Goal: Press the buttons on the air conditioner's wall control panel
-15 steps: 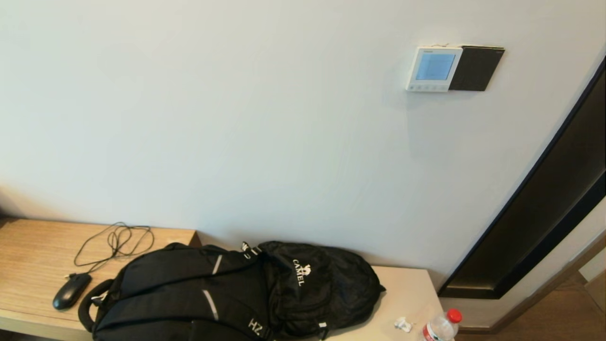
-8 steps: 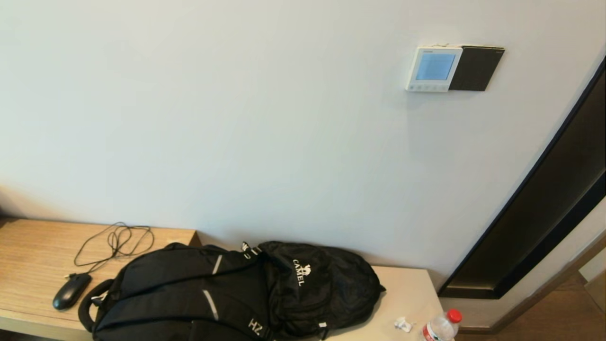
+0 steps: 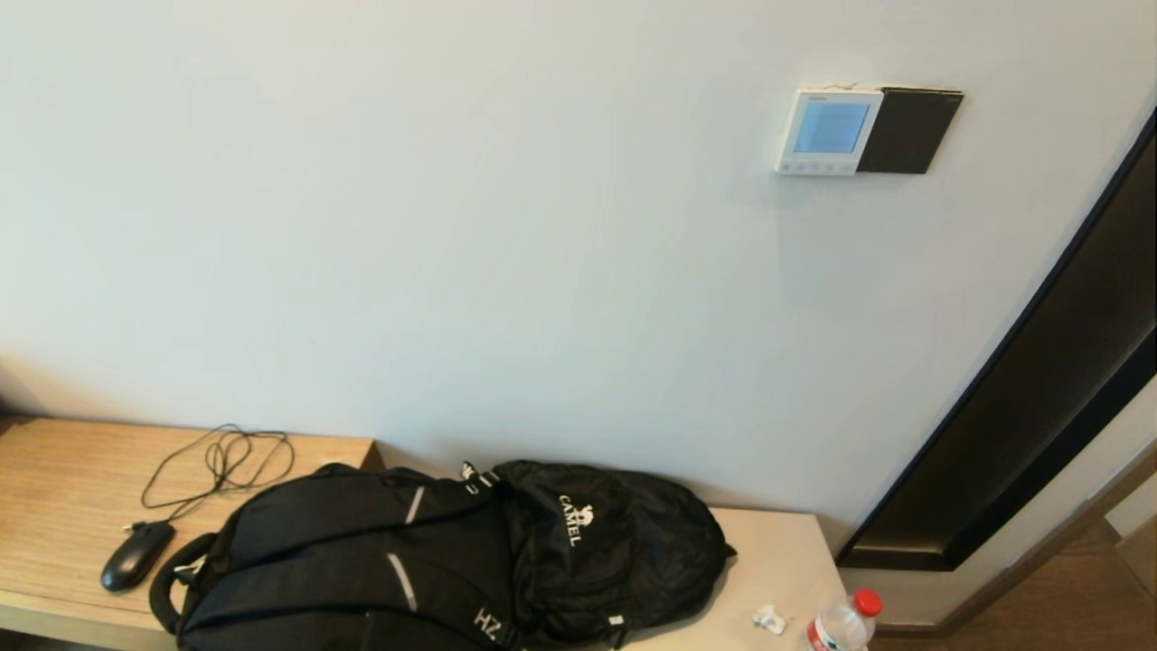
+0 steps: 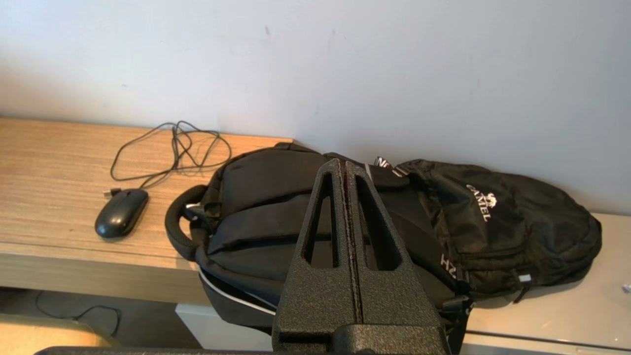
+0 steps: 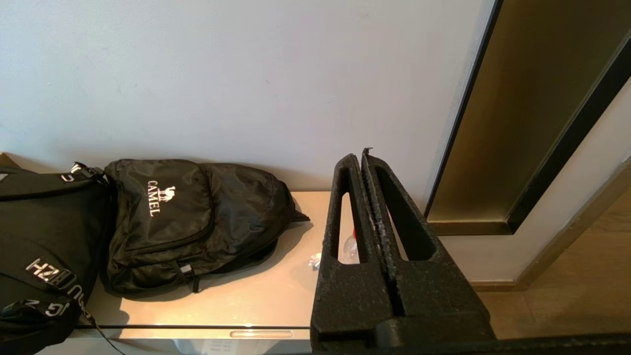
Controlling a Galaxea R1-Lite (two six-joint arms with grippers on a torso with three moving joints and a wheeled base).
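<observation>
The white wall control panel (image 3: 828, 131) hangs high on the wall at the right in the head view, its screen lit light blue. A row of tiny pale buttons (image 3: 815, 166) runs along its bottom edge. A plain dark square plate (image 3: 908, 131) sits right beside it. Neither arm shows in the head view. My left gripper (image 4: 343, 165) is shut and empty, low in front of the black backpack. My right gripper (image 5: 361, 157) is shut and empty, low above the right end of the bench, far below the panel.
A black backpack (image 3: 434, 561) lies on the bench (image 3: 54, 479) against the wall, with a black mouse (image 3: 136, 554) and its cable to the left. A water bottle (image 3: 841, 624) and a small white scrap (image 3: 768, 619) stand at the bench's right end. A dark door frame (image 3: 1021, 398) is at the right.
</observation>
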